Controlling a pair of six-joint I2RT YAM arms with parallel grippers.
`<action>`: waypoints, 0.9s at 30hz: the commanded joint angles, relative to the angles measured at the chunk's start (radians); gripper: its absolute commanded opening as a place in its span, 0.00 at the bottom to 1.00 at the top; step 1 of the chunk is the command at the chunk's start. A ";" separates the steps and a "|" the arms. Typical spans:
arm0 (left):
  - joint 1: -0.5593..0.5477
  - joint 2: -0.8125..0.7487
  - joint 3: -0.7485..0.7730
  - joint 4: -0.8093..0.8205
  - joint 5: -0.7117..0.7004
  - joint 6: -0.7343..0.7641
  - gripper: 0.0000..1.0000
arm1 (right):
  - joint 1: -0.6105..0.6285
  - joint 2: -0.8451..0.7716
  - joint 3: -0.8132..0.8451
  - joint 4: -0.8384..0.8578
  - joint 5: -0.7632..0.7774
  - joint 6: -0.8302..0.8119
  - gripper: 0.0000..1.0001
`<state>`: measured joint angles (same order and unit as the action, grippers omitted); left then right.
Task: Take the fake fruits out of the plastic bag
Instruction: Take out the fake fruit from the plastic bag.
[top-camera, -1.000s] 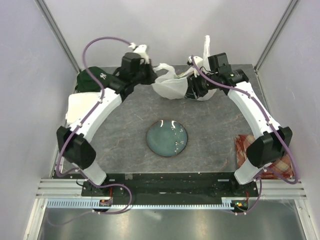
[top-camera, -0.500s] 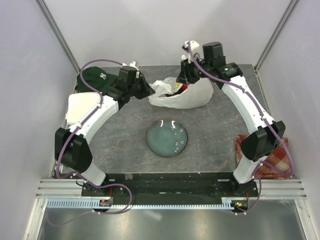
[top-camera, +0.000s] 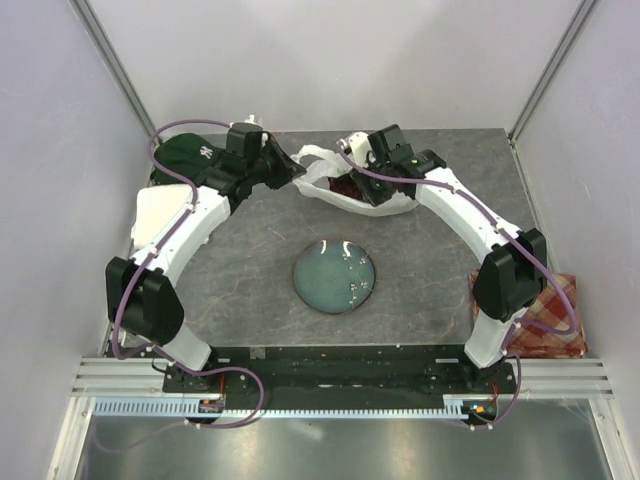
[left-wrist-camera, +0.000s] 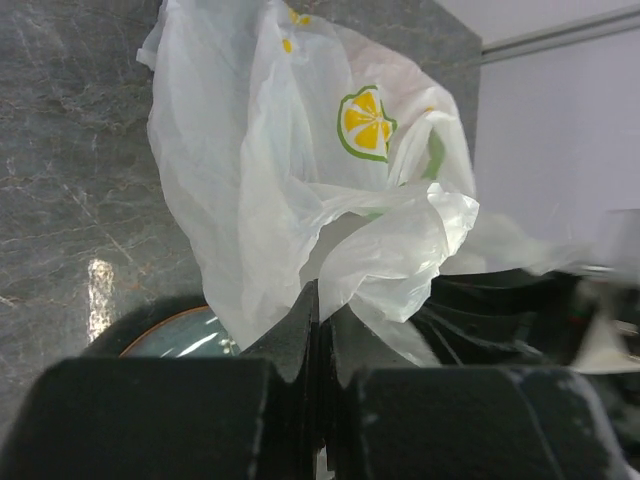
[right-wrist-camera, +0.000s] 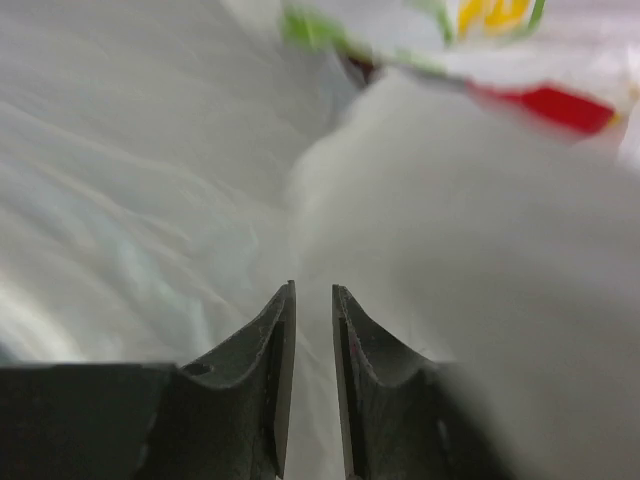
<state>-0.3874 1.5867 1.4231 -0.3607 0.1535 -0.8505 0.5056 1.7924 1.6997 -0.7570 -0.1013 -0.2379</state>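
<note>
Left claw (left-wrist-camera: 318, 302) clamps the flimsy, slippery plastic bag (left-wrist-camera: 250, 170) by its edge, can't tell if right claw (right-wrist-camera: 313, 292) grips anything.

The top view is bright and even, lit softly from above. The pale walls (top-camera: 330, 60) bounce the light, and shadows on the table (top-camera: 250, 250) are faint. Small glints dot the plate (top-camera: 335, 277). In the left wrist view the bag (left-wrist-camera: 300, 180) is crisp and well lit, a glare patch sits on the table, the left gripper (left-wrist-camera: 318, 310) is dark and soft-edged, and the right edge smears. In the right wrist view the bag is a washed-out blur; only the right gripper (right-wrist-camera: 313, 292) is fairly sharp.
</note>
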 joint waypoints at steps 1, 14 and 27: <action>0.013 -0.025 0.028 0.052 0.096 -0.058 0.02 | -0.021 -0.065 -0.113 -0.004 0.169 -0.032 0.28; 0.013 0.006 -0.061 0.076 0.111 -0.004 0.02 | -0.059 0.212 0.118 0.051 0.115 0.012 0.62; 0.027 0.139 -0.015 0.062 0.081 -0.003 0.02 | -0.110 0.360 0.228 0.166 0.285 0.201 0.98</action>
<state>-0.3641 1.6978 1.3643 -0.3077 0.2375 -0.8677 0.4152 2.1094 1.8214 -0.6514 0.1135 -0.1020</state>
